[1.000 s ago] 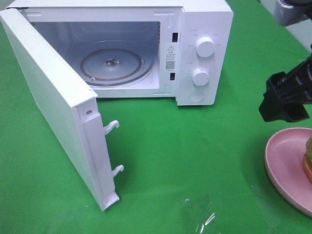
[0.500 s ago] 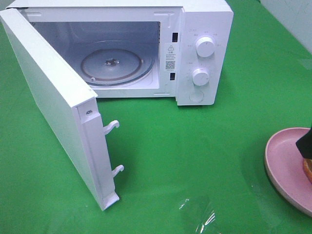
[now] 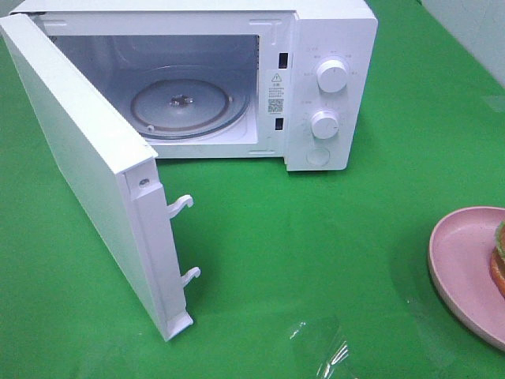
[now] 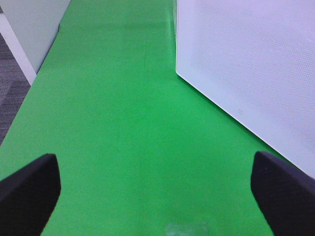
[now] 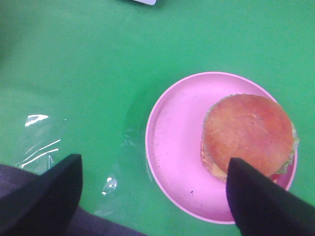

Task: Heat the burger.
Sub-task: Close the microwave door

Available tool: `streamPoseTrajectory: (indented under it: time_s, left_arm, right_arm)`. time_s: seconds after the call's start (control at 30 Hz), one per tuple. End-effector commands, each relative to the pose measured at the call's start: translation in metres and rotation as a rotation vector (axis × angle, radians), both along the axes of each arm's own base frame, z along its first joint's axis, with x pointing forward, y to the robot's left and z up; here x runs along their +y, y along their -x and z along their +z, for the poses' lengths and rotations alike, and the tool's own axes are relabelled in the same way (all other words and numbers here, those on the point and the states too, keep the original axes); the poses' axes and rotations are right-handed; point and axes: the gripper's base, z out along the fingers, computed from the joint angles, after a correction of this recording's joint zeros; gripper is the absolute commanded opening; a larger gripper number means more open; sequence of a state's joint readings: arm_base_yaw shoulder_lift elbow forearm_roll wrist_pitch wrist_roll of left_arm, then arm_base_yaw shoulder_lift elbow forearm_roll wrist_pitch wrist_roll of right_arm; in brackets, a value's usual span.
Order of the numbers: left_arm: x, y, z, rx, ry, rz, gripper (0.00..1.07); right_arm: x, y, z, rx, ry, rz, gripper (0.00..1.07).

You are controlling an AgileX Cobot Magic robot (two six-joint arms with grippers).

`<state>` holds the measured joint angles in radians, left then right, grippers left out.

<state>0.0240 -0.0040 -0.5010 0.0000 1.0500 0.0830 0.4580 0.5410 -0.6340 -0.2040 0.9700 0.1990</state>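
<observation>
The microwave (image 3: 197, 79) stood at the upper left of the high view, its door (image 3: 95, 181) swung wide and the glass turntable (image 3: 180, 106) bare. The burger (image 5: 248, 135) sat on the pink plate (image 5: 174, 147) at the right edge of that view, on the plate's far-right side. The right gripper (image 5: 152, 196) hung above the plate — jaws spread wide, clamped on nothing. The left gripper (image 4: 155, 187) was likewise agape over the green cloth (image 4: 118, 123), beside the microwave's wall. 2 knobs (image 3: 331, 76) faced front.
</observation>
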Motion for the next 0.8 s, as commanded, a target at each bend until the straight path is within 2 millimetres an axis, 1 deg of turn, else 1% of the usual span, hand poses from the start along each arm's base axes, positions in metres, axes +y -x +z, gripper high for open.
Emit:
streamPoseTrajectory:
  time_s: [0.03,0.07,0.1,0.13,0.17,0.2,0.27,0.3,0.33,0.43,0.47,0.53,0.57,0.6,0.67,0.77,0.8]
  left_arm:
    - [0.000,0.003,0.000,-0.025,-0.001,-0.004,0.98]
    - [0.000,0.003,0.000,-0.025,-0.001,-0.004,0.98]
    - [0.000,0.003,0.000,-0.025,-0.001,-0.004,0.98]
    - [0.000,0.003,0.000,-0.025,-0.001,-0.004,0.98]
    - [0.000,0.003,0.000,-0.025,-0.001,-0.004,0.98]
    - [0.000,0.003,0.000,-0.025,-0.001,-0.004,0.98]
    - [0.000,0.003,0.000,-0.025,-0.001,-0.004,0.98]
    - [0.000,0.003,0.000,-0.025,-0.001,-0.004,0.98]
    - [0.000,0.003,0.000,-0.025,-0.001,-0.004,0.98]
    - [0.000,0.003,0.000,-0.025,-0.001,-0.004,0.98]
    - [0.000,0.003,0.000,-0.025,-0.001,-0.004,0.98]
    - [0.000,0.003,0.000,-0.025,-0.001,-0.004,0.98]
    - [0.000,0.003,0.000,-0.025,-0.001,-0.004,0.98]
    - [0.000,0.003,0.000,-0.025,-0.001,-0.004,0.98]
    - [0.000,0.003,0.000,-0.025,-0.001,-0.004,0.98]
    - [0.000,0.003,0.000,-0.025,-0.001,-0.004,0.98]
    - [0.000,0.003,0.000,-0.025,-0.001,-0.004,0.98]
  right_arm:
    - [-0.011,0.018,-0.001,-0.067,-0.034,-0.041,0.77]
    - [-0.011,0.018,-0.001,-0.067,-0.034,-0.041,0.77]
    - [-0.015,0.026,-0.004,-0.089,-0.061,-0.074,0.77]
    - [-0.015,0.026,-0.004,-0.089,-0.061,-0.074,0.77]
    - [-0.018,0.034,-0.007,-0.117,-0.083,-0.104,0.77]
    - [-0.018,0.034,-0.007,-0.117,-0.083,-0.104,0.77]
    - [-0.022,0.044,-0.013,-0.140,-0.100,-0.153,0.77]
    - [-0.022,0.044,-0.013,-0.140,-0.100,-0.153,0.77]
    - [-0.024,0.050,-0.016,-0.158,-0.104,-0.186,0.77]
    - [-0.025,0.054,-0.020,-0.177,-0.103,-0.207,0.76]
    - [-0.027,0.060,-0.023,-0.200,-0.099,-0.222,0.76]
    - [-0.027,0.063,-0.023,-0.218,-0.104,-0.227,0.76]
    - [-0.028,0.069,-0.022,-0.255,-0.112,-0.243,0.76]
    - [-0.028,0.069,-0.022,-0.255,-0.112,-0.243,0.76]
    - [-0.030,0.078,-0.022,-0.314,-0.125,-0.264,0.76]
    - [-0.030,0.080,-0.022,-0.328,-0.129,-0.263,0.76]
    - [-0.030,0.084,-0.022,-0.354,-0.136,-0.262,0.76]
